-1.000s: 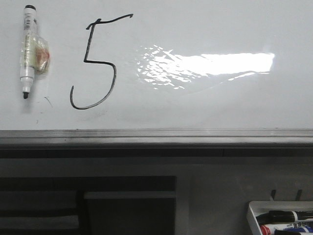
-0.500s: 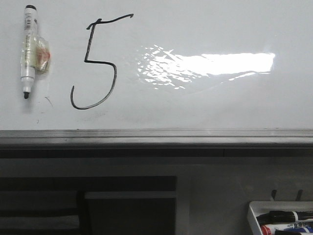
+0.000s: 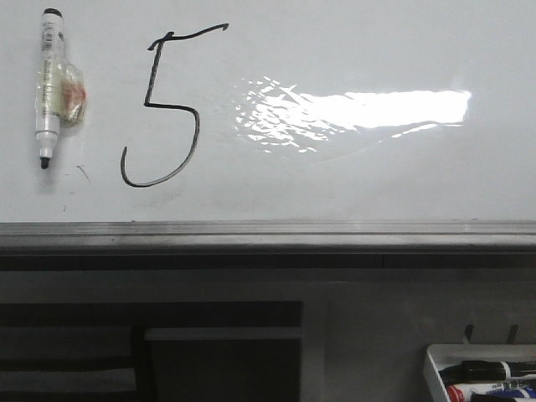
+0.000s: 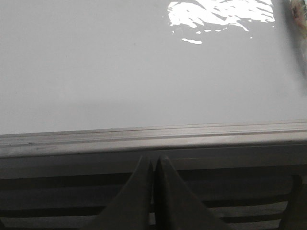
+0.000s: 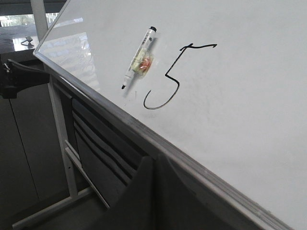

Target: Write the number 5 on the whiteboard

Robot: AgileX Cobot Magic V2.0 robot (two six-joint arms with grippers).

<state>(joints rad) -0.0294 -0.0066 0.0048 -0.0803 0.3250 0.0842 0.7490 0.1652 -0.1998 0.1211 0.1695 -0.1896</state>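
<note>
Number 5 [image 3: 161, 105] sits upper left on the whiteboard [image 3: 352, 184], marker [image 3: 48, 84] stuck beside it. Left hand [image 4: 153, 165] and right hand [image 5: 154, 165] both pinched closed, holding nothing.

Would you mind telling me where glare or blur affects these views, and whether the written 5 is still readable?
Front view: a bright glare patch on the whiteboard lies right of the number 5, which reads sharp. Left wrist view: the glare sits far from the gripper, the picture is soft, and no digit shows. Right wrist view: the 5 and marker are clear.
</note>
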